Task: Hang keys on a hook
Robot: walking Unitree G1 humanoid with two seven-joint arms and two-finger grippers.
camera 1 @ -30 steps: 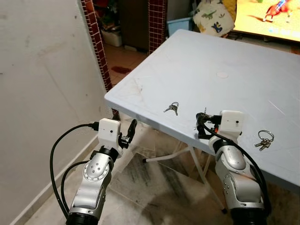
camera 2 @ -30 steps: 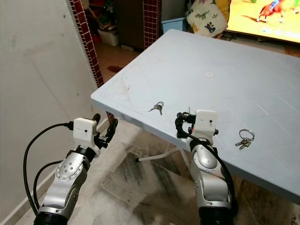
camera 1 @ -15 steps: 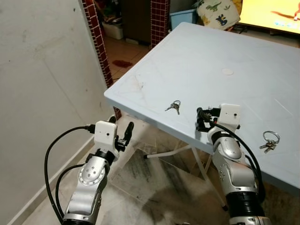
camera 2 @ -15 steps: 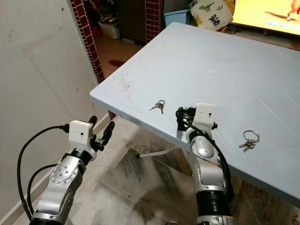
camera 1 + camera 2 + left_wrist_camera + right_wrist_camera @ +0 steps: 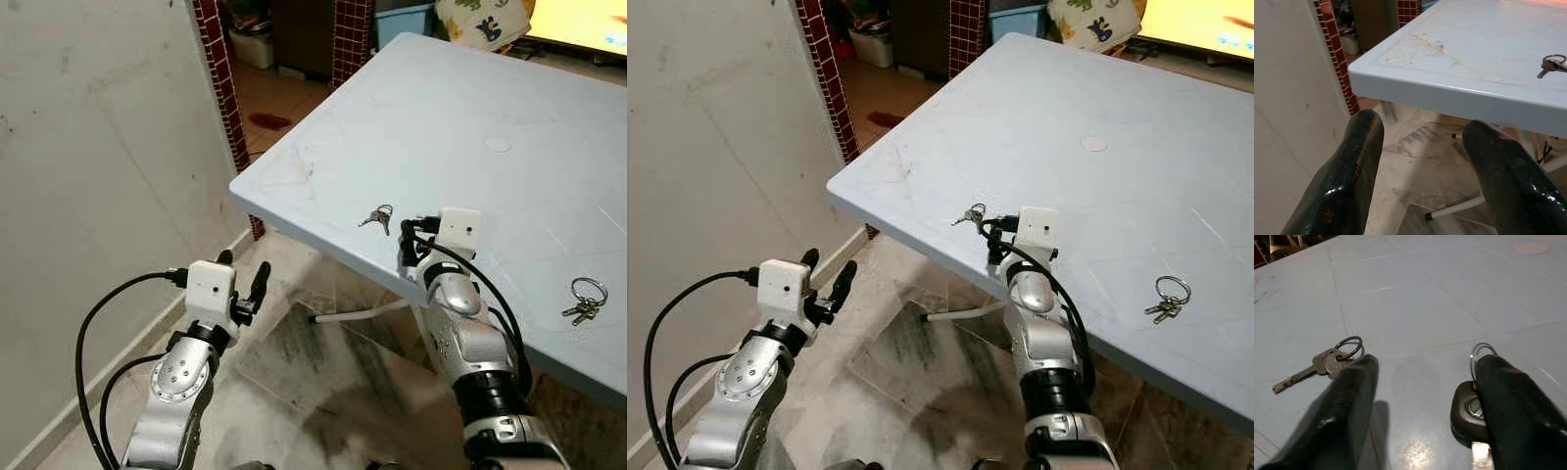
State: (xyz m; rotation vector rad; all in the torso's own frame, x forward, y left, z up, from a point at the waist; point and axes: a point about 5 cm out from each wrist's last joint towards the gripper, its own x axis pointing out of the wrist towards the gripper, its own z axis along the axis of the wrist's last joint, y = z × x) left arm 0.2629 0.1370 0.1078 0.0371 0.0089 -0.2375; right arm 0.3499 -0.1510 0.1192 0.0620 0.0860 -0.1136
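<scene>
I am keeping the left gripper [image 5: 245, 277] open below the table [image 5: 490, 108] corner. The right gripper [image 5: 1420, 396] is held open at the table's near edge, its fingers [image 5: 1347, 401] partly hiding the keys [image 5: 1322, 360] and a black key fob [image 5: 1469, 413].

Table [image 5: 509, 108] top lies mostly open; small keys [image 5: 1327, 361] and black fob [image 5: 1467, 412] (seemingly touching a finger) crowd the right gripper [image 5: 1420, 396].

Even indoor light, head views sharp — wrist views soft up close.
Glossy highlights sit on the near, blurred black fingers [image 5: 1347, 416]; the pale blue table [image 5: 549, 147] shows mild sheen, and a bright screen [image 5: 1205, 20] glows at the far edge.
</scene>
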